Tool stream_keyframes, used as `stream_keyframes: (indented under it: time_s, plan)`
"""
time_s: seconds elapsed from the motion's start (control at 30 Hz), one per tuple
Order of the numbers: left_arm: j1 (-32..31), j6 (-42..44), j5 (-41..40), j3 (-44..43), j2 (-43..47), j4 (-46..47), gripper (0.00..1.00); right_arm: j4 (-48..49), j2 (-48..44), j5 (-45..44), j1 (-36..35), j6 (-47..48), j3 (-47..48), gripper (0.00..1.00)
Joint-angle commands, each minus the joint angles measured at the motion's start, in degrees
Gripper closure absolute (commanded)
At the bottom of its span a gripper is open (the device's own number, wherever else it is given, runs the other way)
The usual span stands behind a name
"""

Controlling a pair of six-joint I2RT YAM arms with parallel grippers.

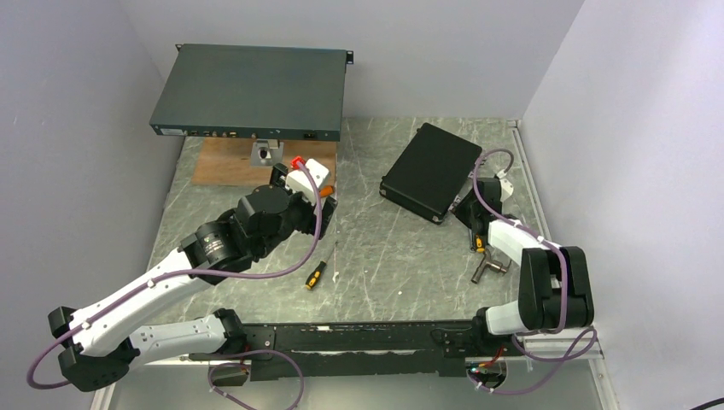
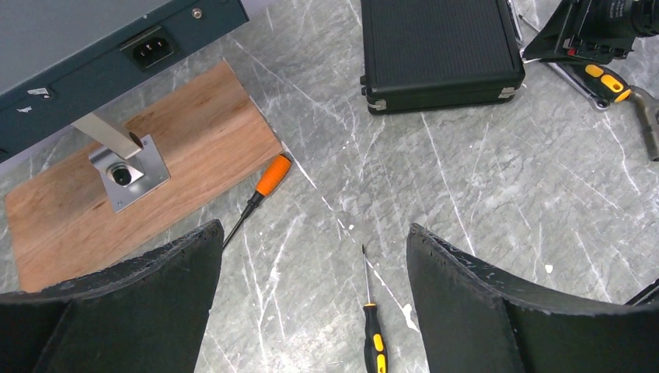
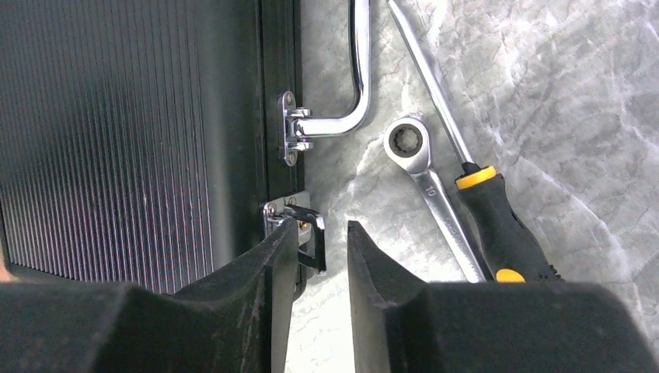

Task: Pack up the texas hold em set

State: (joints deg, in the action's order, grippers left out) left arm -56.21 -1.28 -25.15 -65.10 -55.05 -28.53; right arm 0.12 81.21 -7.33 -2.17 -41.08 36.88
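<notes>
Shut black case (image 1: 431, 171), contents hidden, sits just ahead-left of right gripper (image 3: 322, 227); fingers narrowly apart, latch (image 3: 299, 214) at left fingertip, contact unclear, case cut off at frame edge; left gripper (image 2: 315, 227) spread wide, holding nothing, case ahead-right.

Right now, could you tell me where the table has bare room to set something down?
The middle is bare, between the yellow-handled screwdriver and the black case. Right of the case is crowded: right gripper, wrench, another screwdriver.
</notes>
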Motion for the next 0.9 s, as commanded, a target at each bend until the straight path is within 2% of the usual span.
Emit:
stream_keyframes:
  time_s: [0.0, 0.13, 0.4, 0.57, 0.73, 0.87]
  plan:
    - [-0.36, -0.61, -0.86, -2.73, 0.27, 0.69, 0.11, -4.8, -1.54, -2.06, 0.38, -0.17, -5.4, 0.68]
    - [-0.4, -0.52, -1.11, -2.68, 0.38, 0.72, 0.11, -5.13, -0.2, -1.18, 0.61, -0.5, -5.02, 0.65]
    - [-0.82, -0.4, -1.99, -2.77, 0.2, 0.46, 0.11, -7.48, 0.26, 1.86, 3.95, -5.73, -6.94, 0.67]
    - [-0.84, -0.48, -1.67, -2.84, 0.29, 0.49, 0.11, -2.71, 2.62, 9.12, 8.4, -7.56, -10.02, 0.66]
    - [-1.01, -0.47, -1.8, -3.02, -0.29, 0.09, 0.11, 1.41, 2.0, 12.7, 9.61, -6.82, -11.16, 0.65]
    - [-1.08, -0.57, -1.44, -3.31, -0.67, -0.11, 0.11, 3.08, 4.03, 16.34, 9.86, -5.93, -10.0, 0.55]
